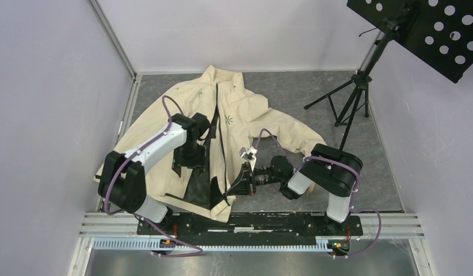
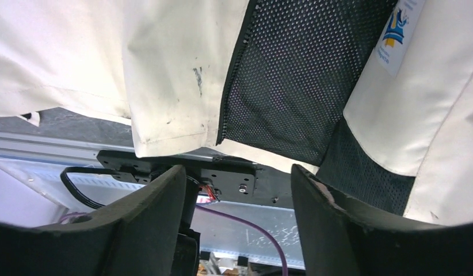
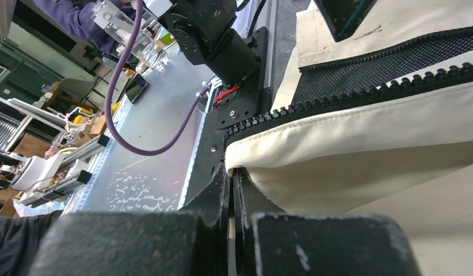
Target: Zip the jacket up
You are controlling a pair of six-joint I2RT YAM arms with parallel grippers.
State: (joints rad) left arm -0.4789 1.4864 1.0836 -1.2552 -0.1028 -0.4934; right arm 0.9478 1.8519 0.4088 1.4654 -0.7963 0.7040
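The cream-beige jacket [image 1: 263, 115] lies front-up on the grey table, collar at the far end. Its dark zipper [image 1: 221, 144] is apart at the lower end, where black mesh lining [image 1: 197, 190] shows. My left gripper [image 1: 188, 160] hovers over the left front panel, open and empty. In the left wrist view the wide-apart fingers [image 2: 237, 172] frame the panel's hem [image 2: 165, 138] and mesh lining [image 2: 292, 75]. My right gripper [image 1: 241, 181] is shut on the bottom corner of the right panel. The right wrist view shows cream fabric [image 3: 366, 138] pinched at the fingertips [image 3: 232, 172], zipper teeth [image 3: 349, 95] just above.
A black tripod stand [image 1: 352, 98] carrying a perforated black panel [image 1: 430, 29] stands at the back right. An aluminium rail [image 1: 251, 221] with the arm bases runs along the near edge. Walls close in left and right.
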